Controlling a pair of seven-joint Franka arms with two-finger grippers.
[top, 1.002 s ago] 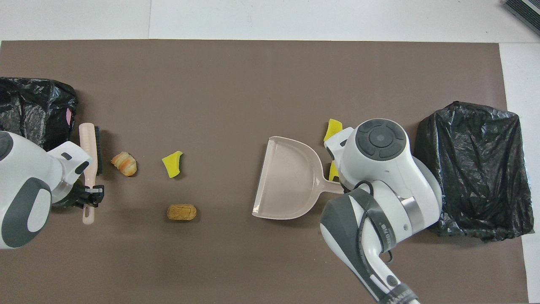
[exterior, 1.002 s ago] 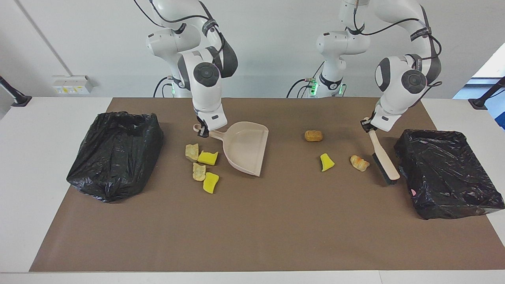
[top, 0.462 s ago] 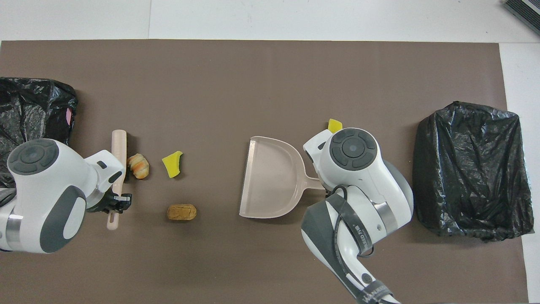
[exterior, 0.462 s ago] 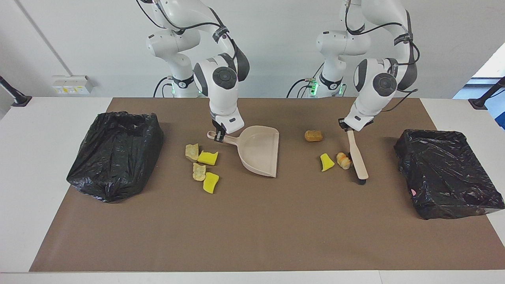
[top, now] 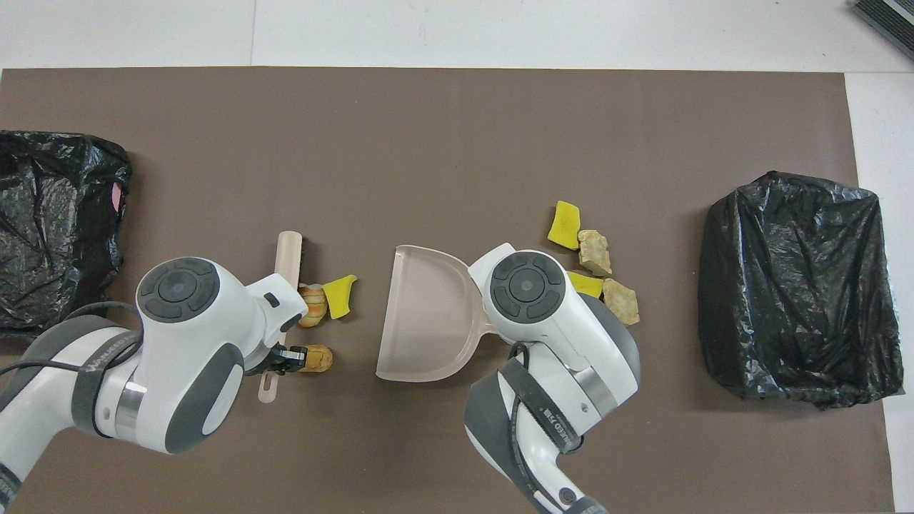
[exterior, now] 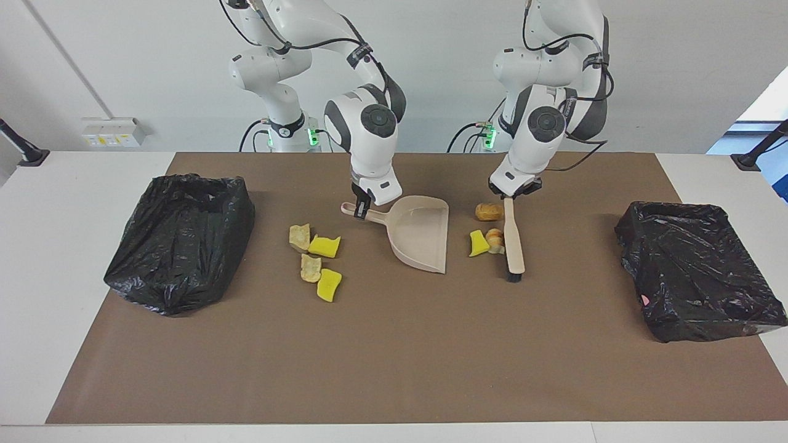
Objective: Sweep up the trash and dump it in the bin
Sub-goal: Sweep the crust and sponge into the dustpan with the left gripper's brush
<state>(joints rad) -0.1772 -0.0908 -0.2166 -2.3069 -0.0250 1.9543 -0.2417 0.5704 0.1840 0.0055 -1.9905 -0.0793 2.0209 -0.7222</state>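
The dustpan lies flat on the brown mat in the middle of the worktop, its open mouth turned toward the left arm's end, probably so that swept pieces can slide straight in. The right hand is clamped shut on the dustpan's handle, holding it low against the mat. The left hand is closed on the handle of the brush, whose bristle edge faces the dustpan.

3 pieces of trash lie between brush and dustpan: a yellow chunk and a tan lump touching the brush, and a brown lump beside the brush handle, nearer to the robots. By the look of it, the brush is herding them toward the pan mouth, with a short gap left to cross.

The other 4 pieces (2 yellow, 2 tan) sit in a cluster beside the dustpan's handle end, toward the right arm's end of the worktop, out of the brush's path for now. A black-lined bin stands at the left arm's end and another at the right arm's end; nothing is in the pan yet.
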